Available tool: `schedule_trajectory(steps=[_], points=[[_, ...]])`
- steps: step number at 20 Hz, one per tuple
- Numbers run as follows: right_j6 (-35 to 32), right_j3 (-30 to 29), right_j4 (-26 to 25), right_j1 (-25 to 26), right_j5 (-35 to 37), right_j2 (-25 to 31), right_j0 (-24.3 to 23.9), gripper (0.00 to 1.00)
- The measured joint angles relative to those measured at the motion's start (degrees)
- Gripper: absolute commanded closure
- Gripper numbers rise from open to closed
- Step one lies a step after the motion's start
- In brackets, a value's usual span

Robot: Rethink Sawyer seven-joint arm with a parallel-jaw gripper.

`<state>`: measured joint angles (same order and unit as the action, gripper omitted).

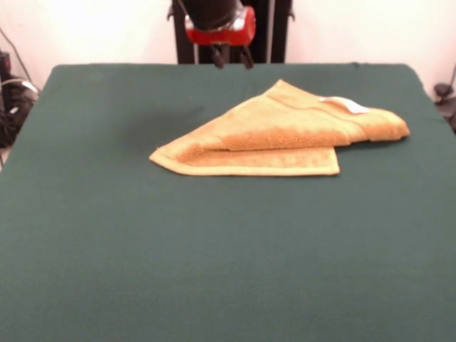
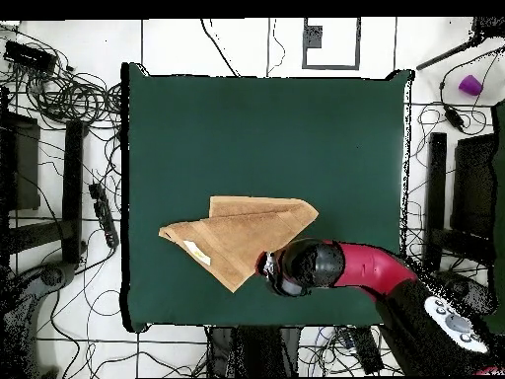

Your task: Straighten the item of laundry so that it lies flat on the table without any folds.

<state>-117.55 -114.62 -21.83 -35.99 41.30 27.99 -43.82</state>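
Observation:
The mustard-yellow towel point(image 1: 285, 132) lies on the dark green table point(image 1: 142, 249), right of centre toward the far side. It is folded over itself into a rough triangle, and the lower layer sticks out along the near edge. Its white tag point(image 1: 349, 105) shows on top at the right end. My gripper point(image 1: 232, 60) hangs above the table's far edge, behind the towel and clear of it, open and empty. In the overhead view the towel point(image 2: 242, 237) lies near the bottom edge of the table point(image 2: 256, 128), with the gripper point(image 2: 268, 265) at its lower right edge.
The red and black arm point(image 2: 365, 268) reaches in from the lower right of the overhead view. Cables and dark equipment point(image 2: 69, 148) crowd the floor round the table. A small purple object point(image 2: 470, 85) sits off the table at the upper right.

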Motion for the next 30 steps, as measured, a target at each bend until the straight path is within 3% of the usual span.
schedule_trajectory(steps=[3,8,13,19,21,30], points=[[0.00,-0.93,1.70,-2.59,0.01,0.63,0.93,0.00],[0.00,0.34,2.23,-2.36,-0.01,0.10,5.27,0.00],[0.00,5.13,2.23,3.15,-4.40,-2.64,14.50,0.00],[0.00,9.33,2.26,10.06,-13.71,-5.81,20.65,0.00],[-0.02,10.31,2.58,11.85,-15.82,-6.85,21.75,0.00],[-0.02,10.87,3.11,11.34,-15.37,-8.36,23.46,0.00]])
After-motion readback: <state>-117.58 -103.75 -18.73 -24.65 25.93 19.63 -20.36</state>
